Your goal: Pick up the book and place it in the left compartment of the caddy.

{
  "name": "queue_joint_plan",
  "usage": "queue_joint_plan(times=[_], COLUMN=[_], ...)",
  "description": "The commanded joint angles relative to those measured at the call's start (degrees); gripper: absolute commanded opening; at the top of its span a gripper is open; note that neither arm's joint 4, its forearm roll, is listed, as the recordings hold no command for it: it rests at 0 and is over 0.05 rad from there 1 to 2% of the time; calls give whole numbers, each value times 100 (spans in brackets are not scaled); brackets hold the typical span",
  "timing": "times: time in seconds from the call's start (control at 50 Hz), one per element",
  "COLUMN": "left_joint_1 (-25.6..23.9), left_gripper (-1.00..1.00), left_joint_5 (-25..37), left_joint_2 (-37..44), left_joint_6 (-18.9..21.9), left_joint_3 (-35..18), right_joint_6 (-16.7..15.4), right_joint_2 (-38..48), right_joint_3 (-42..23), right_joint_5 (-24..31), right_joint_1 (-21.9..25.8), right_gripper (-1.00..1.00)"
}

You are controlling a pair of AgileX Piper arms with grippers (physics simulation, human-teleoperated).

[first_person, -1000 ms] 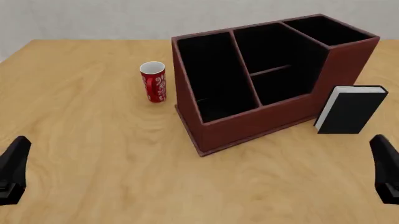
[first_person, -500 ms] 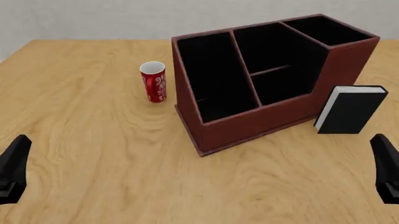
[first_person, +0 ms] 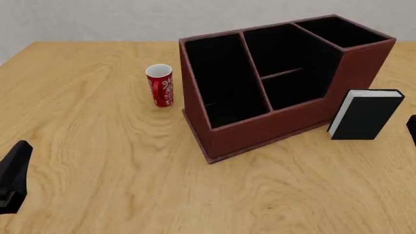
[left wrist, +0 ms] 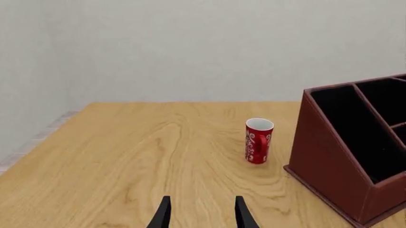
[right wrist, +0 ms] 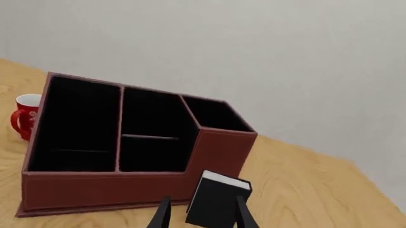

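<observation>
1. My left gripper [left wrist: 199,217] has its two dark fingers apart with only bare wood between them; it holds and touches nothing. In the front view it sits at the lower left edge of the frame [first_person: 13,178].
2. My right gripper [right wrist: 200,214] is also spread and empty, its fingers framing the lower part of the book [right wrist: 216,198] without touching it. In the front view only a dark sliver of it shows at the right edge [first_person: 412,127].
3. The book [first_person: 364,115] stands upright on the desk [first_person: 97,146] at the right of the front frame, just beside the caddy [first_person: 273,124], by its lower right corner. Its cover is plain matte black, with a white band of page edges along one side.
4. The caddy is a reddish-brown, leather-look box with black lining. The left compartment [first_person: 217,80] is deep with sloping walls.
5. A red cup [first_person: 160,86] with white swirls stands left of the caddy on the pale wood-grain desk.
</observation>
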Motion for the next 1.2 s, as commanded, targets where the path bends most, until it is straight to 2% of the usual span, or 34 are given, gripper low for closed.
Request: queue_joint_plan(times=[0.02, 0.06, 0.18, 0.32, 0.38, 0.5, 0.54, 0.58, 0.66, 0.68, 0.74, 0.78, 0.82, 1.0, 1.2], left_joint_1=[13, 12, -28, -81, -113, -199, -210, -226, -248, -249, -252, -256, -249, -222, -179], left_gripper=[100, 100, 100, 100, 100, 100, 100, 100, 100, 100, 100, 100, 100, 100, 100], left_joint_5=[37, 31, 41, 58, 63, 76, 83, 100, 110, 111, 124, 125, 122, 123, 112], left_joint_2=[-9, -9, -9, 6, 7, 8, 8, 10, 11, 10, 13, 11, 13, 8, 9], left_joint_6=[-69, -51, -20, -28, -27, -27, -30, -33, -28, -27, -36, -22, -37, -39, -65], left_joint_3=[-35, -40, -70, -102, -115, -147, -159, -183, -204, -209, -219, -227, -226, -233, -216], right_joint_6=[-923, -1168, -1438, -1917, -2034, -2108, -2028, -2144, -2183, -2354, -2530, -2785, -2832, -3396, -3805], right_joint_2=[658, 786, 1150, 1678, 1877, 2201, 2331, 2431, 2600, 2638, 2760, 2858, 2970, 3430, 3879], right_joint_3=[-782, -879, -1186, -1596, -1827, -2313, -2553, -2641, -2899, -2927, -3058, -3071, -3200, -3430, -3727], right_joint_5=[446, 542, 868, 1371, 1612, 2020, 2214, 2291, 2576, 2609, 2861, 2992, 3181, 3405, 3605], right_joint_1=[273, 269, 274, 161, 81, -67, -83, -154, -137, -176, -120, -150, -103, -286, -455], right_gripper=[100, 100, 100, 100, 100, 100, 100, 100, 100, 100, 100, 100, 100, 100, 100])
